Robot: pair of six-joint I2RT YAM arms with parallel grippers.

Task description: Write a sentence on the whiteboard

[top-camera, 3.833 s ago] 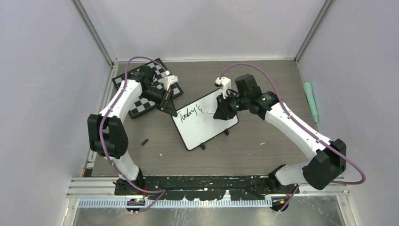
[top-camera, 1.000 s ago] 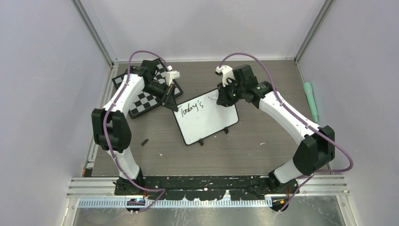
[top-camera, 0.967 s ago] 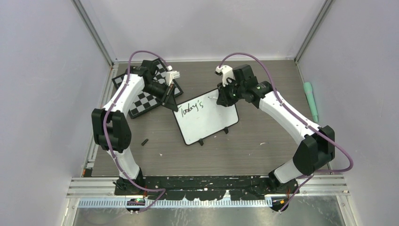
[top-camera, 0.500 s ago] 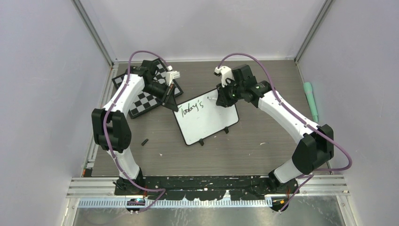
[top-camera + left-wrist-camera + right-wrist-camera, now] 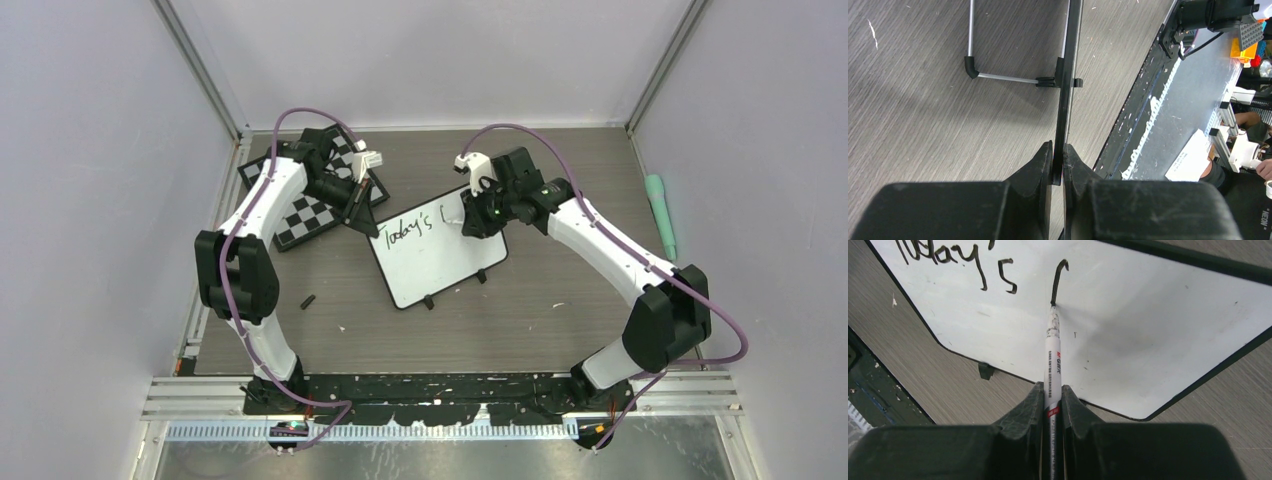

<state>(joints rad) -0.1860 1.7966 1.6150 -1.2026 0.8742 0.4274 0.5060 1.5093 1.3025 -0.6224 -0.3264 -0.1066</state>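
Note:
The whiteboard [image 5: 440,262] lies tilted on the table centre, black-framed, with "Today's" [image 5: 405,228] and a fresh hooked stroke [image 5: 447,210] written on it. My left gripper [image 5: 362,222] is shut on the board's far-left corner; in the left wrist view the board's thin edge [image 5: 1066,90] runs between the fingers [image 5: 1043,160]. My right gripper [image 5: 473,225] is shut on a white marker [image 5: 1052,360], whose tip touches the board [image 5: 1158,335] at the bottom of the hooked stroke [image 5: 1058,280].
A checkered chessboard [image 5: 312,215] lies at the back left under the left arm. A green tube [image 5: 660,215] lies by the right wall. A small black cap [image 5: 308,300] lies on the table near the left.
My right gripper has moved the marker down the board, drawing a new hooked stroke after "Today's". The left gripper and board have held still in the last second.

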